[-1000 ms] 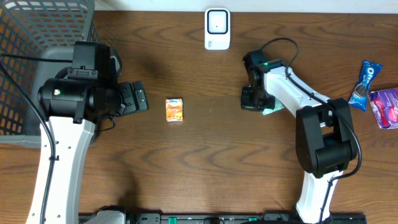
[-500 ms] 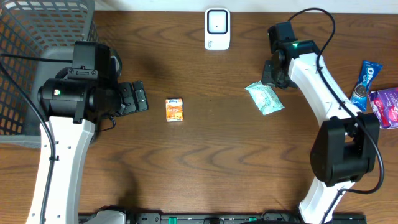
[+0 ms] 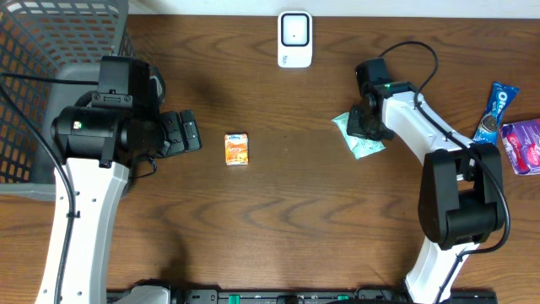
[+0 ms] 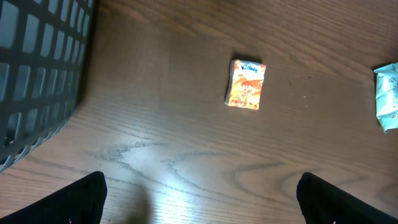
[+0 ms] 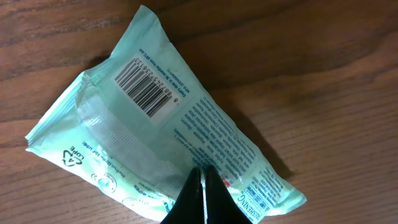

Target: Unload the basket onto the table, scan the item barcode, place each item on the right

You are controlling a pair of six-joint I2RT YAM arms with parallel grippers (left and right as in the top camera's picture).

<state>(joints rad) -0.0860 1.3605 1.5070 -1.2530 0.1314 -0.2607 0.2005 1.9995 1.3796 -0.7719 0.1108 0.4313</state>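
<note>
Barcode (image 5: 148, 93) faces up on the green packet (image 5: 205, 134), so my right gripper (image 5: 201, 180) sits over it clenched shut, empty, my left gripper (image 4: 199, 196) spread wide.

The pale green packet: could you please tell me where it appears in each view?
Overhead: pale green packet right of centre, partly under right end effector.
Left wrist: packet cut by right edge.
Right wrist: packet fills centre.
Landmark: orange pack to its left.

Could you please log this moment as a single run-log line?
right gripper shut over mint packet, barcode up | left gripper open, empty
</note>
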